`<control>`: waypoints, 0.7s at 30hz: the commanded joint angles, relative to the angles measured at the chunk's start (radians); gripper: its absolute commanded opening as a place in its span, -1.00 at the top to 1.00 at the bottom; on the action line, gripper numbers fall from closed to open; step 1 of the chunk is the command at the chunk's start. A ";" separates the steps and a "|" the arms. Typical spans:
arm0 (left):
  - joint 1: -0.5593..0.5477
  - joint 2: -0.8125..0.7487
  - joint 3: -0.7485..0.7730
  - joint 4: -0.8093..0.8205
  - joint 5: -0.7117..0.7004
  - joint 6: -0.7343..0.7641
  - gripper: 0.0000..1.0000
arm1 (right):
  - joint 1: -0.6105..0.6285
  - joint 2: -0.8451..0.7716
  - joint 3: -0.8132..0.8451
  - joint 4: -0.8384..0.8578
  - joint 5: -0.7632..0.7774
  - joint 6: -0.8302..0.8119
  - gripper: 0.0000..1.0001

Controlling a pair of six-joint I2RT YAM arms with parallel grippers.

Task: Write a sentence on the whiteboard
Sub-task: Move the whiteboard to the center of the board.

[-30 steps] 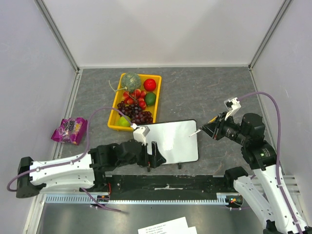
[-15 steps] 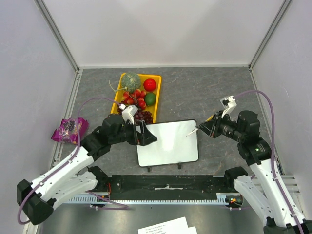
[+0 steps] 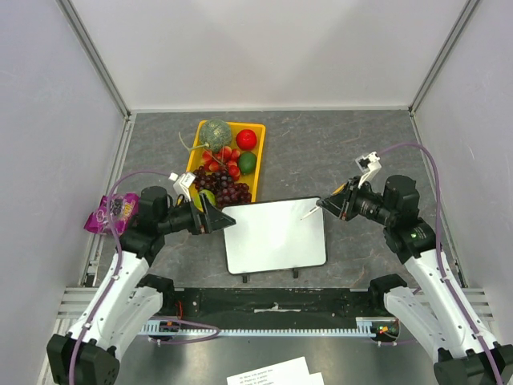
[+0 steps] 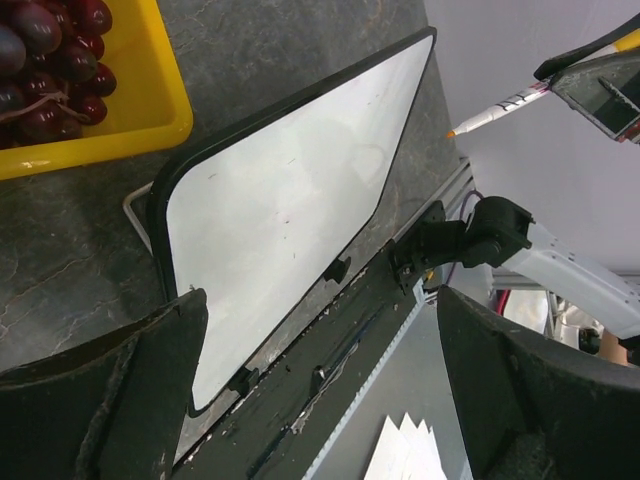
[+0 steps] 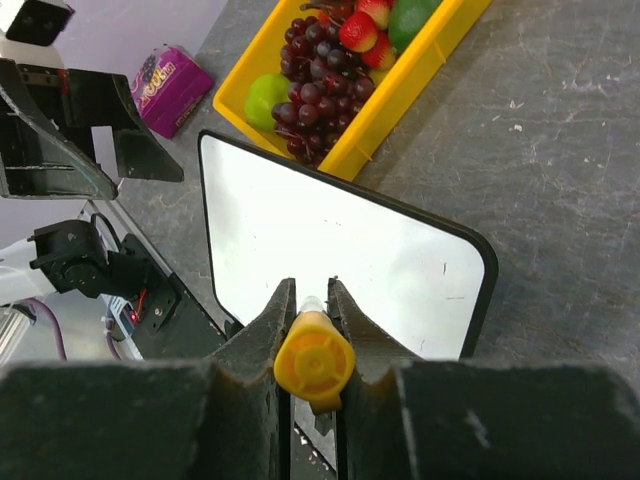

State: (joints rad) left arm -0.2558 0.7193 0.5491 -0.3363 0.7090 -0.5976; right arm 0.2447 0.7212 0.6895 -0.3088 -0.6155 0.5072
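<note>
Writing not begun — whiteboard point(image 3: 275, 235) lies blank, middle of the desk's point(image 3: 321, 152) near edge. Right tool point(image 3: 332, 205) clamps a marker point(image 3: 309, 212), tip over the board's far right corner. Left tool point(image 3: 218, 216) gapes wide, empty, beside its left edge. Next move, as judged — lower tip onto board.

Reckoned from the whiteboard point(image 3: 275, 241) in the top view, bare grey table point(image 3: 337, 148) is found from 12 to 1 o'clock, where a gripper could be passed. The 11 o'clock side is blocked by the yellow tray point(image 3: 185, 205) of fruit, set just beside the board's corner. At 10 o'clock that corner is crowded by the wide-spread left gripper point(image 3: 225, 219). At 2 o'clock the marker point(image 3: 311, 212), clamped in the right gripper point(image 3: 325, 204), is poised over the edge. The 6 o'clock side is closed off by the arms' base rail point(image 3: 272, 298).
</note>
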 commanded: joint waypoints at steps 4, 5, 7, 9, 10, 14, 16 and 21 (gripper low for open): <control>0.131 -0.017 -0.041 0.126 0.288 -0.031 -0.98 | -0.002 -0.017 -0.016 0.119 -0.032 0.025 1.00; 0.142 -0.018 -0.047 0.138 0.305 -0.042 -0.98 | -0.002 -0.019 -0.019 0.125 -0.035 0.027 1.00; 0.159 -0.024 -0.073 0.184 0.337 -0.073 -0.98 | -0.001 -0.025 -0.028 0.135 -0.043 0.028 1.00; 0.165 -0.029 -0.101 0.221 0.349 -0.100 -0.98 | -0.001 -0.032 -0.038 0.143 -0.046 0.031 1.00; 0.165 -0.030 -0.103 0.227 0.353 -0.103 -0.98 | -0.002 -0.032 -0.041 0.145 -0.050 0.031 1.00; 0.165 -0.049 -0.129 0.232 0.325 -0.116 -0.97 | -0.002 -0.031 -0.050 0.160 -0.069 0.031 1.00; 0.165 -0.070 -0.132 0.209 0.293 -0.110 -0.96 | -0.001 -0.029 -0.053 0.171 -0.078 0.036 1.00; 0.164 -0.135 -0.175 0.186 0.198 -0.139 -0.94 | -0.001 -0.031 -0.074 0.220 -0.101 0.063 1.00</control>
State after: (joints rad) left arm -0.0963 0.6266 0.4030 -0.1623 0.9630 -0.6838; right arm 0.2447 0.6998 0.6296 -0.1722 -0.6754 0.5423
